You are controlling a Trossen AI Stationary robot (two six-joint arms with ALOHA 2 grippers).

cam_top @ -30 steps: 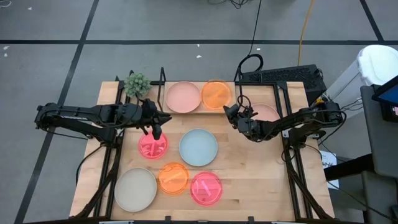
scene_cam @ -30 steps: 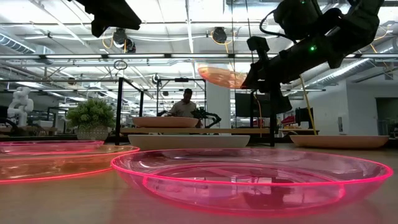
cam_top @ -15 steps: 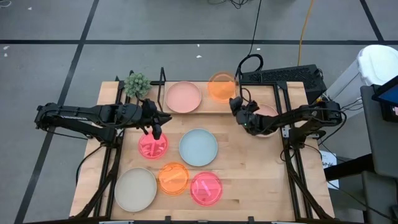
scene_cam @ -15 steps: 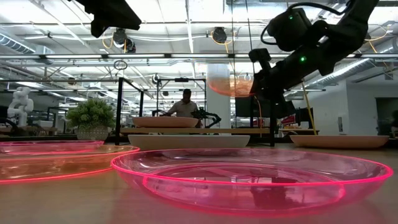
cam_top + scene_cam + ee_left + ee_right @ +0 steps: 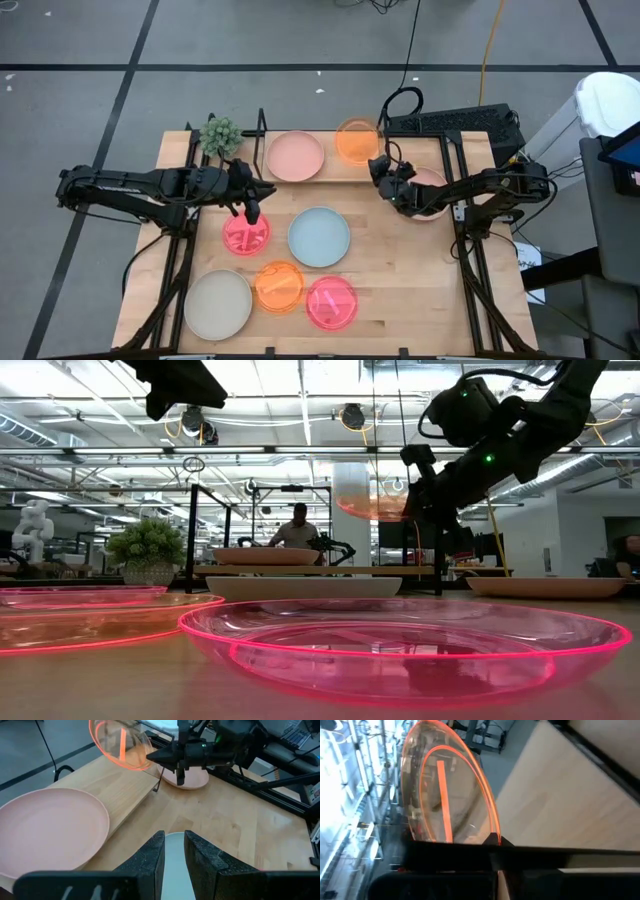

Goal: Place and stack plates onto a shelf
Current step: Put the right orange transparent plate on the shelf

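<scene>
Plate transfer is at the placement stage. The right gripper pinches the rim of the translucent orange plate, jaws pressed onto its edge, and holds it above the right end of the shelf, which runs along the far edge of the counter. Compared with a second ago the orange plate has travelled toward the far edge and now sits over the shelf board; in the last half second it has barely shifted. In the low view it hangs tilted and clear of the board (not yet resting on it). This suggests the carry is finished and only the lowering and release remain.

A pale pink plate already lies on the shelf, just beside the held plate. The left gripper hovers over a neon pink plate near the counter's left-centre, jaws slightly spread and empty, unchanged over the interval. A light blue plate lies at mid-counter. A cream plate, a second orange plate and a second neon pink plate lie along the near edge. Another pale pink plate rests near the right edge, partly hidden under the right arm.
</scene>
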